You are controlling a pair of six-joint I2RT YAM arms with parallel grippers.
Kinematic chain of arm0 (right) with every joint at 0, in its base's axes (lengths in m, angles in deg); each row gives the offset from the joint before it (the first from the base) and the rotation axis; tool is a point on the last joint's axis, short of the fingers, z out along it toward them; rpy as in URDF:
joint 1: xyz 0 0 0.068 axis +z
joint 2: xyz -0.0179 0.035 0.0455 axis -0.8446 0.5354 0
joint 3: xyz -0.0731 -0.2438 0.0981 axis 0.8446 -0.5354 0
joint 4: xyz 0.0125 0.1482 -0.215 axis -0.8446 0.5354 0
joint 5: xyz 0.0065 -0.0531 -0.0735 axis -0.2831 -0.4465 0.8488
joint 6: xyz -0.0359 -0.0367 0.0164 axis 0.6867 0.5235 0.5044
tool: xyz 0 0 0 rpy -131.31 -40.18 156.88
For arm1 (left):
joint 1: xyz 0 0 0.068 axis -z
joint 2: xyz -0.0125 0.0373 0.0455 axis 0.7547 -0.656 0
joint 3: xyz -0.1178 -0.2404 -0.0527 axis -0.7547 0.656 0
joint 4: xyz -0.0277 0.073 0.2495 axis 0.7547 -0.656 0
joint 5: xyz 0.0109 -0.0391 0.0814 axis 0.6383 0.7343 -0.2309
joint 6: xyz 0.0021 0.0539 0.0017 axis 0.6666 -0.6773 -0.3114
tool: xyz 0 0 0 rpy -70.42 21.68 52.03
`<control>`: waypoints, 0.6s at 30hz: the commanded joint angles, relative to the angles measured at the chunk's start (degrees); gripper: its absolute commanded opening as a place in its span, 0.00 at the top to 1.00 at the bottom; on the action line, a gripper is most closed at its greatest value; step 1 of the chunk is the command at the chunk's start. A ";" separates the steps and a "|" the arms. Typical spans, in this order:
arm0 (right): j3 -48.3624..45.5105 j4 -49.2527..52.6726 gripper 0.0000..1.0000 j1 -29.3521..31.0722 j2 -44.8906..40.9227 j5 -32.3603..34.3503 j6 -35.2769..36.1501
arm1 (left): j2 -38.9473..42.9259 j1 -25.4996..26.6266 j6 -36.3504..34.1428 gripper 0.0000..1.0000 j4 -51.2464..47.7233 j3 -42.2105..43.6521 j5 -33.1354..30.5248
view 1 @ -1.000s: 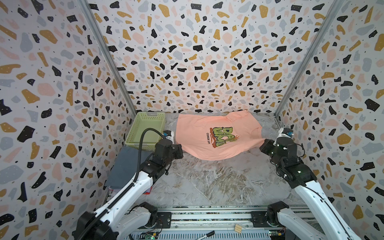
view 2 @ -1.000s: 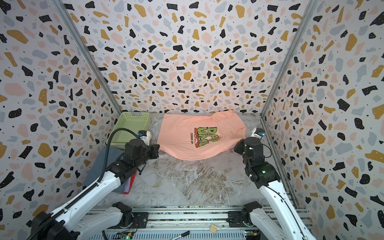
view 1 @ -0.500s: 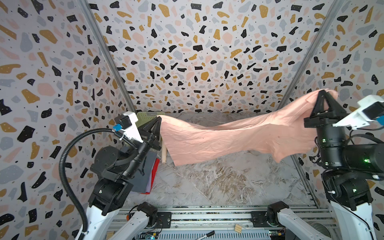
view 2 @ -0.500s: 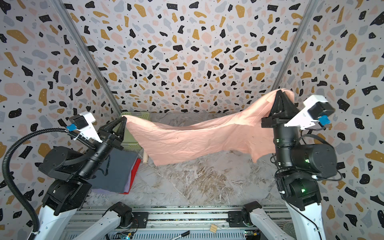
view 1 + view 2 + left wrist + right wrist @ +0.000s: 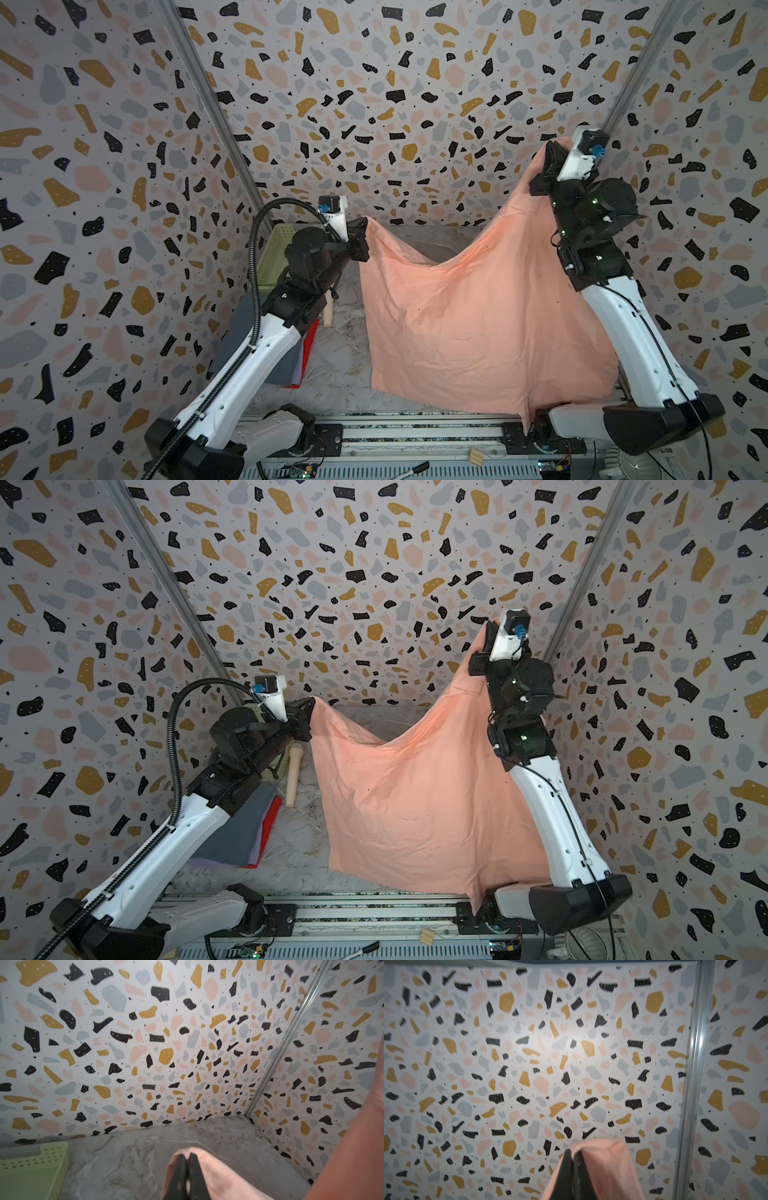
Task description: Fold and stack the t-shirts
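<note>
The salmon-peach t-shirt (image 5: 478,324) (image 5: 415,804) hangs in the air as a wide sheet, its plain side facing the top views. My left gripper (image 5: 363,226) (image 5: 311,704) is shut on its left upper corner. My right gripper (image 5: 555,145) (image 5: 492,625) is shut on the right upper corner and stands higher. The hem trails down to the front rail. Each wrist view shows the gripper (image 5: 187,1156) (image 5: 572,1152) pinched on pink cloth (image 5: 228,1178) (image 5: 608,1167). Folded grey, lavender and red t-shirts (image 5: 245,328) (image 5: 245,825) lie stacked at the left, partly under my left arm.
A pale green perforated basket (image 5: 276,253) (image 5: 31,1172) stands at the back left. A beige wooden stick (image 5: 329,309) (image 5: 293,777) lies beside it on the marbled table (image 5: 340,374). Terrazzo walls close in three sides; a metal rail runs along the front.
The shirt went from lying flat on the table to being lifted. Since half a second ago both grippers have moved inward, and the cloth now hangs lower and sags between them.
</note>
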State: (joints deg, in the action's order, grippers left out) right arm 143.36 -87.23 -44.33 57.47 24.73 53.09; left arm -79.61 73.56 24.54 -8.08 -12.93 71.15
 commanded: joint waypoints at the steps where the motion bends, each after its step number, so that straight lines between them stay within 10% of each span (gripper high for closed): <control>1: 5.46 -3.96 1.00 -4.59 2.41 -3.50 -3.04 | -4.02 -1.25 -0.93 1.00 6.67 -4.34 -2.31; 11: 23.87 1.69 1.00 -7.22 6.92 -4.15 -0.25 | -9.41 -3.72 -2.34 1.00 4.42 -22.59 -4.23; 18: 1.45 5.28 1.00 -7.35 -12.13 -0.57 -4.00 | 0.65 -3.72 -0.30 1.00 2.15 -11.06 -1.02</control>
State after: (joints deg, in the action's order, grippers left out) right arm 152.28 -82.51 -51.63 52.93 21.71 51.51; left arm -82.01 70.00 23.20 -6.50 -29.41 68.68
